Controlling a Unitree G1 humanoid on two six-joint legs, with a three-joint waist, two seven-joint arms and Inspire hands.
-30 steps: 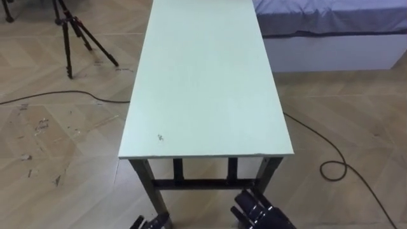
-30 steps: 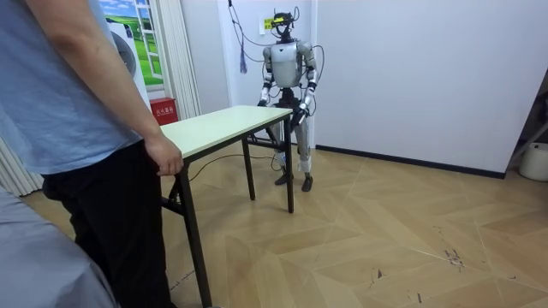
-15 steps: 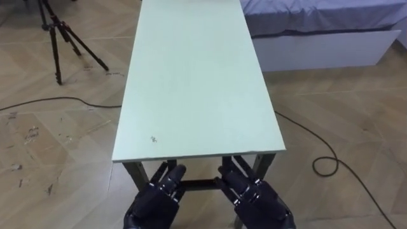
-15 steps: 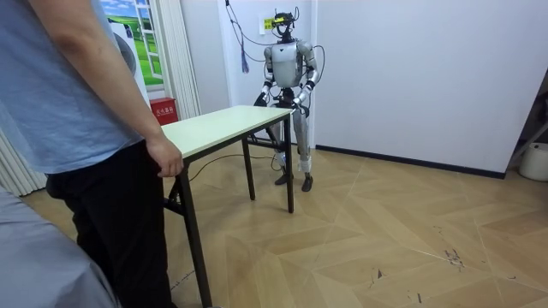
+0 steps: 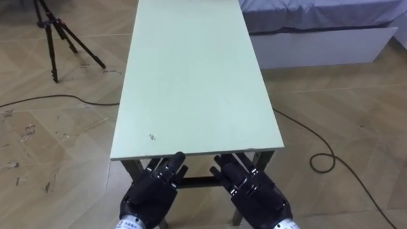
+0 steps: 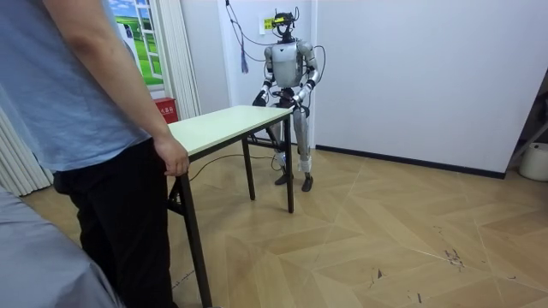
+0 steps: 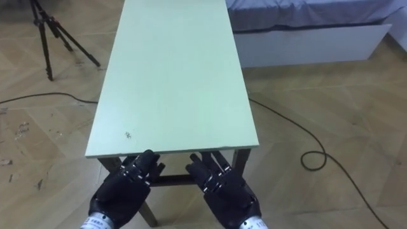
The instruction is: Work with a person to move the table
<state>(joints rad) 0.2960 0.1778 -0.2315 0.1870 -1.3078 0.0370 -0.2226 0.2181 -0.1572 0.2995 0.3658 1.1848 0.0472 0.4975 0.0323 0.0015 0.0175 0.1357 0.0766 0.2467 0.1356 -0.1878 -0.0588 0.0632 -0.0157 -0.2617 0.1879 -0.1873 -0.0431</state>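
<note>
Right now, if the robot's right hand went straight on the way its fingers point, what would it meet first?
The right hand, fingers straight, points at the near short edge of the table. It would probably meet that edge first, or slide just beneath the top; depth is unclear.

A black tripod is seen standing on the herringbone wood floor at upper left. A bed with a grey-blue sheet is set at upper right. A dark cable is looped on the floor, and a red box is placed by the curtain.
</note>
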